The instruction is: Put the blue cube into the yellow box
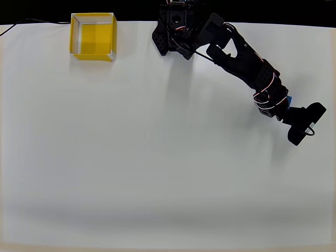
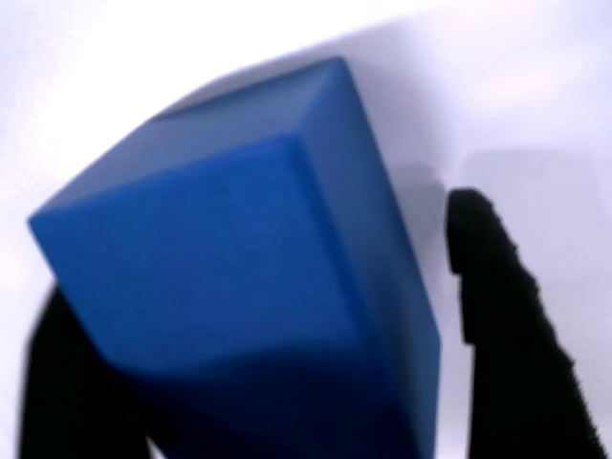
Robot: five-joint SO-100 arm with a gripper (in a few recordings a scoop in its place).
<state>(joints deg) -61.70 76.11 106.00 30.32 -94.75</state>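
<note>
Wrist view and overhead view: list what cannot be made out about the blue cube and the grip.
- Blue cube, wrist view: bottom cut off by the picture's edge; blurred from closeness.
- Gripper, wrist view: whether the right finger touches the cube is unclear.
- Overhead view: the arm hides the cube apart from a blue sliver.

The blue cube [image 2: 239,277] has smooth, matt faces with a faint sheen, like plastic or foam. The gripper [image 2: 287,382] fingers [image 2: 497,316] look like matt black plastic with a ridged, rough edge. The yellow box [image 1: 93,37] looks like thin matt card with pale cut edges, on a smooth matt white table [image 1: 131,168].
</note>
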